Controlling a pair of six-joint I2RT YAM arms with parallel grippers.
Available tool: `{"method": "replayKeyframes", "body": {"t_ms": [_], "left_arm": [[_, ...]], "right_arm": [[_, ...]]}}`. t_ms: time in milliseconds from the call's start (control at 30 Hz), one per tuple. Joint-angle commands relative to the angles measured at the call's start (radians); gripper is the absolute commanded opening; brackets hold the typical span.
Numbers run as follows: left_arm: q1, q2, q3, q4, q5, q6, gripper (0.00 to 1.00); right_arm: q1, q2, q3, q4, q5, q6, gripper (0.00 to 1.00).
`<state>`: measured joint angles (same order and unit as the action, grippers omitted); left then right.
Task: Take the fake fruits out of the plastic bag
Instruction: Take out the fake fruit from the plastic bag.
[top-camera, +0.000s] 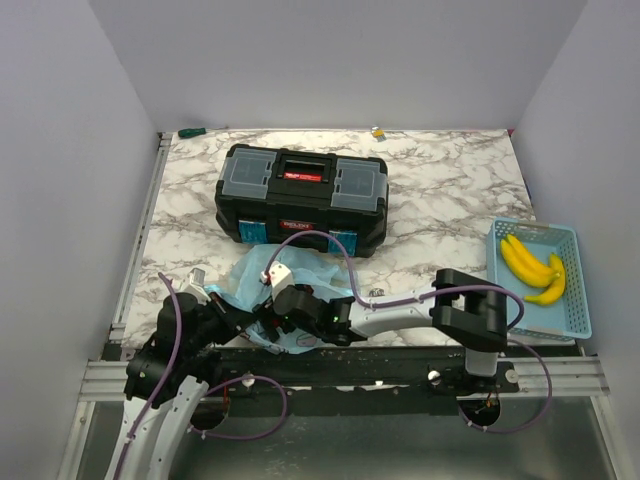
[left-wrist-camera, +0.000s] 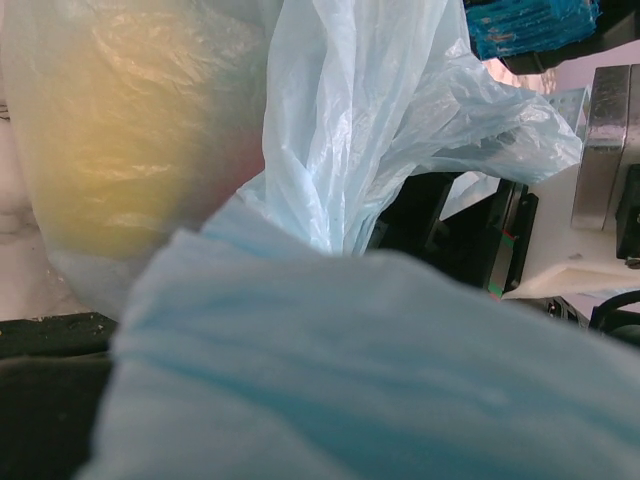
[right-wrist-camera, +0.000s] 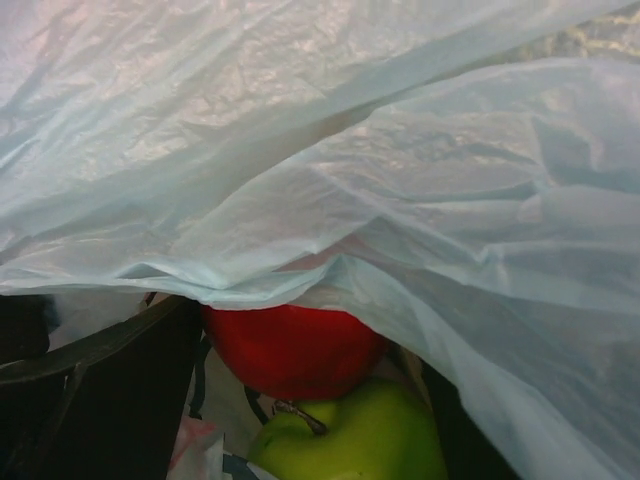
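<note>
Plastic bag (top-camera: 255, 275), draped over right tool (top-camera: 278, 318)

Soft, even light falls from above in the overhead view; the table (top-camera: 440, 190) is bright, and the toolbox (top-camera: 300, 200) throws a thin shadow at its 6 o'clock edge. The left wrist view is heavily blurred: the plastic bag (left-wrist-camera: 340, 390) smears across the lower half, yellow glowing through at 10 o'clock. The right wrist view is sharper, dark at 7 o'clock, the red apple (right-wrist-camera: 290, 348) faintly glossy.
</note>
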<state>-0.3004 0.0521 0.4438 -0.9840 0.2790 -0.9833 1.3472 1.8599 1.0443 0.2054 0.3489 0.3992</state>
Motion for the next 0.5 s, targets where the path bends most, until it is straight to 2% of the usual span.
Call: {"method": "replayKeyframes", "body": {"t_ms": [0, 300, 467], "left_arm": [[0.006, 0.009, -0.007, -0.001, 0.014, 0.012, 0.0], [0.006, 0.016, -0.011, 0.005, 0.008, 0.012, 0.0], [0.006, 0.018, -0.01, 0.014, 0.003, 0.012, 0.0]], "right_arm": [[-0.012, 0.052, 0.028, 0.022, 0.001, -0.014, 0.85], [-0.011, -0.053, 0.009, 0.007, 0.017, -0.043, 0.55], [-0.011, -0.159, -0.028, -0.019, 0.048, -0.042, 0.47]]}}
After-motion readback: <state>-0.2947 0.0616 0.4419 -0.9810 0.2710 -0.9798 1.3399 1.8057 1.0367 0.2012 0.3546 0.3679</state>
